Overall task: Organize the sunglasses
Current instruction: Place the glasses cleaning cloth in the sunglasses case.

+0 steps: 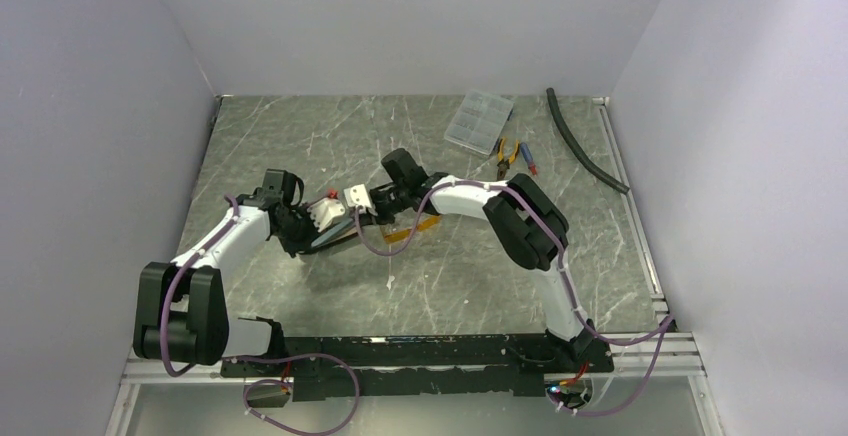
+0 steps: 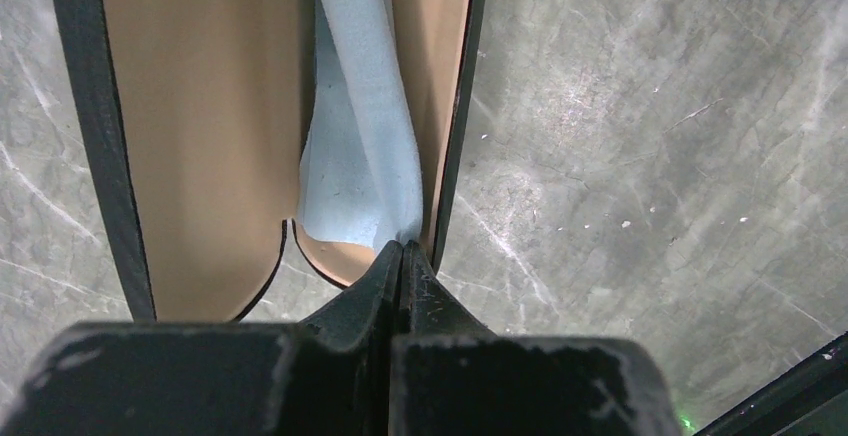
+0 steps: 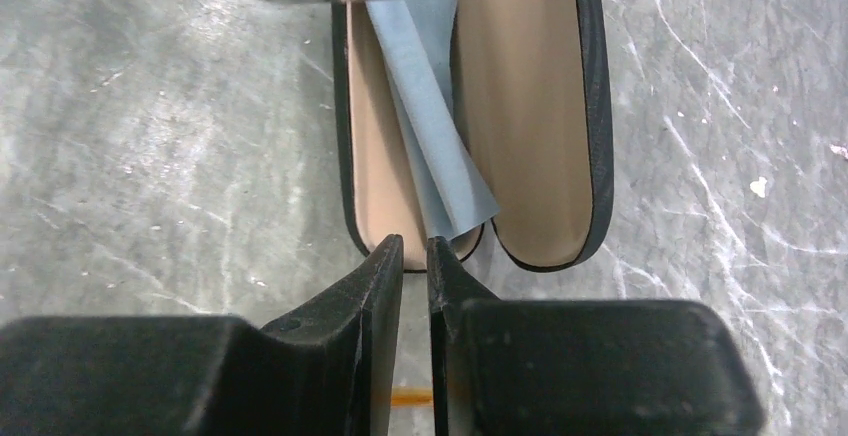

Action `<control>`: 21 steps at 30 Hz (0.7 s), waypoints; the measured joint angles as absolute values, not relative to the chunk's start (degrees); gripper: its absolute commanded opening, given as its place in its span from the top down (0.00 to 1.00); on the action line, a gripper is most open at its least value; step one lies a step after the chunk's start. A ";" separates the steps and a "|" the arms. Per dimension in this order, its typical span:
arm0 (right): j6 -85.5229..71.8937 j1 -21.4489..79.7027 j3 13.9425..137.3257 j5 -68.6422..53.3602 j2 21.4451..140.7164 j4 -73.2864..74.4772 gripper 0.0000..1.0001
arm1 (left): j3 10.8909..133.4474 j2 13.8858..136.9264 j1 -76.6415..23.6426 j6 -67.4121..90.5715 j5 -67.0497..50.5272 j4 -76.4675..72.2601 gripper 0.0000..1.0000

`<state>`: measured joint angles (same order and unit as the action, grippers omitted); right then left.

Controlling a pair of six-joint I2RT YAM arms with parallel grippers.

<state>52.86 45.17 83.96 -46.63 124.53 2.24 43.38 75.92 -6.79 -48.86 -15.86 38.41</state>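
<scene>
Under the right forearm, on the tabletop (image 1: 480, 266), lie the sunglasses (image 1: 418, 226), just right of the open glasses case (image 3: 530, 136) and outside it. From above, their long axis runs on a slant from lower left to upper right. You cannot tell which way the lens faces, because the arm and its cable cover most of the frame. A thin orange sliver low in the right wrist view is probably one of their arms.

Both tan halves of the case lie lining-up, with a pale blue cloth (image 2: 360, 136) lying lengthwise in one of them. Your left tool (image 2: 402, 256) is closed, and the cloth narrows into its tips, so I judge it to be pinching the cloth's near corner. Your right tool (image 3: 415, 246) hangs at the case's near end with its jaws a narrow slit apart and nothing between them.

Finding: the step in hand is arranging the cloth so the case can take the glasses; the glasses themselves are not yet handled.

The next move calls for:
- letting go of the cloth so it stays in the case;
- opening the right tool wider and bringing it back over the orange frame;
- gripping the frame, not a thin arm;
- turning the long axis to match the case's trough.
</scene>
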 measured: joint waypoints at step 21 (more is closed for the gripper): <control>40.21 43.31 73.60 -51.11 115.79 -12.88 0.80 | 43.35 74.48 -6.79 -53.41 -18.44 40.82 0.50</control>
<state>40.21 43.31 73.60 -51.11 115.79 -12.88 43.35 74.48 -6.79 -53.41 -18.44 40.82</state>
